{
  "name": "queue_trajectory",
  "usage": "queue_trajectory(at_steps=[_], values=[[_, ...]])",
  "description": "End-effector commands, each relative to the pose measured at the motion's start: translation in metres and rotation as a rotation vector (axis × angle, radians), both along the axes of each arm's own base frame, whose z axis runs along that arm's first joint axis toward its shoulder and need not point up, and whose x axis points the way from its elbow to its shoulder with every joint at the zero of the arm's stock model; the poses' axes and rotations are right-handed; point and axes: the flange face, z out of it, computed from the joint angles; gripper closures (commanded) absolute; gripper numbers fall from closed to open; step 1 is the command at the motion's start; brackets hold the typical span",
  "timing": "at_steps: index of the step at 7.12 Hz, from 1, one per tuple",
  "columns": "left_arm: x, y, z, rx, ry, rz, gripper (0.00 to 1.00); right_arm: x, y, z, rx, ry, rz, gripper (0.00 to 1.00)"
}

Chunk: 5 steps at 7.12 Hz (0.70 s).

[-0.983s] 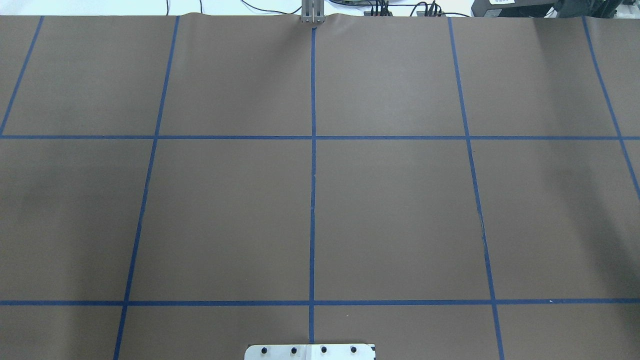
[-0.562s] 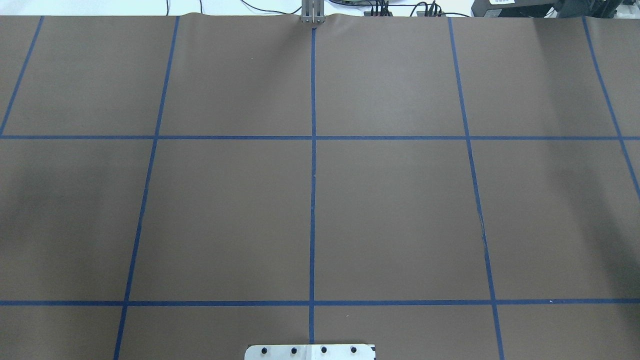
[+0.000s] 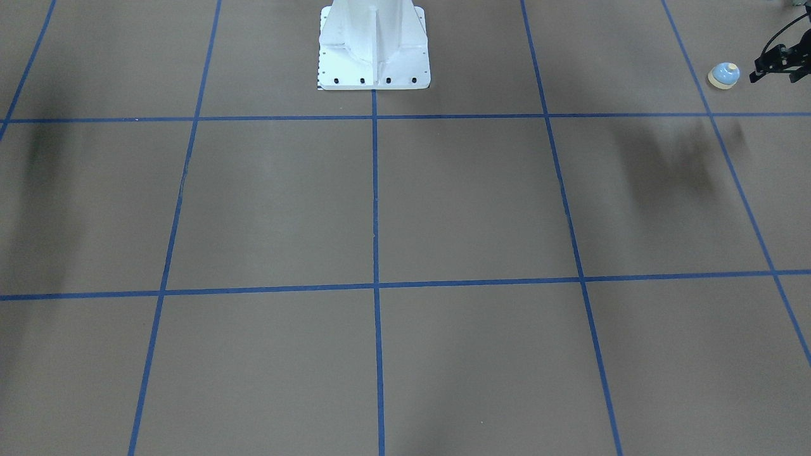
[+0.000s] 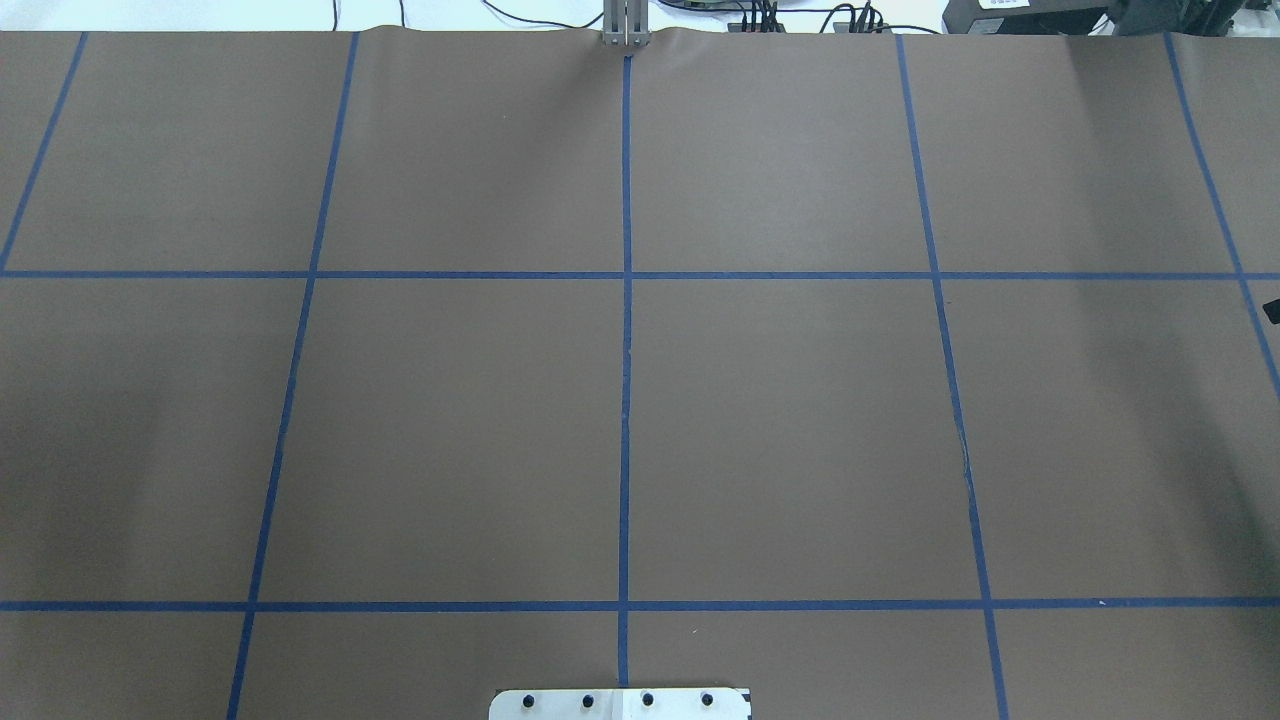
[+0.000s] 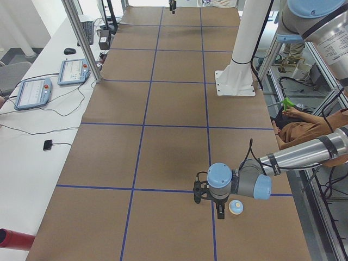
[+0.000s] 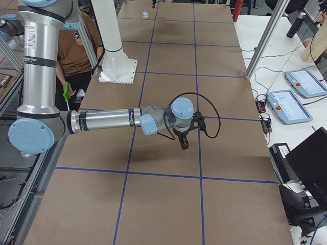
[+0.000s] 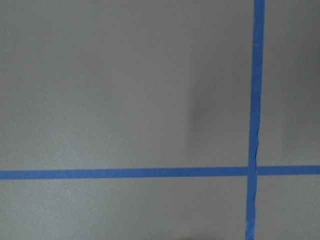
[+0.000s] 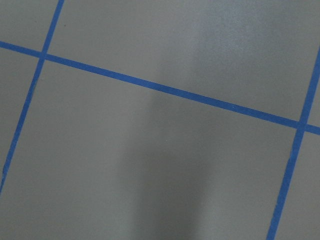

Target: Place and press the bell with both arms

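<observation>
The bell point(image 3: 723, 75) is a small light-blue dome with a cream base and button. It stands upright on the brown paper at the robot's far left, and also shows in the exterior left view point(image 5: 235, 207) and far off in the exterior right view point(image 6: 145, 15). My left gripper point(image 3: 770, 65) hangs low just beside it, a small gap apart, fingers pointing down point(image 5: 219, 210); I cannot tell if it is open or shut. My right gripper point(image 6: 184, 143) hovers above the table on the robot's right, with only a black sliver in the overhead view point(image 4: 1272, 311); its state is unclear.
The table is covered in brown paper with a blue tape grid point(image 4: 626, 275). The white bolted pedestal point(image 3: 374, 47) stands at the robot's side. Both wrist views show only paper and tape. Teach pendants point(image 5: 33, 92) lie on the side desk. A seated person point(image 5: 304, 128) is behind the robot.
A black sliver of my right gripper has come into the overhead view at its right edge. The shadows on the paper at both sides have shifted slightly.
</observation>
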Motion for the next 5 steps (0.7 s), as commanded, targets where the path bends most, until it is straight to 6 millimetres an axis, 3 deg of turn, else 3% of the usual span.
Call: queue_trajectory(at_steps=[1, 2, 5], values=[[0.017, 0.005, 0.008, 0.002, -0.024, 0.028, 0.0, -0.007, -0.001, -0.002, 0.013, 0.001, -0.012, 0.0], [0.015, 0.015, 0.027, 0.011, -0.025, 0.037, 0.0, -0.009, -0.001, -0.002, 0.016, 0.001, -0.018, 0.0], [0.029, 0.018, 0.026, 0.019, -0.012, 0.072, 0.0, -0.022, 0.001, -0.003, 0.017, -0.001, -0.047, 0.0]])
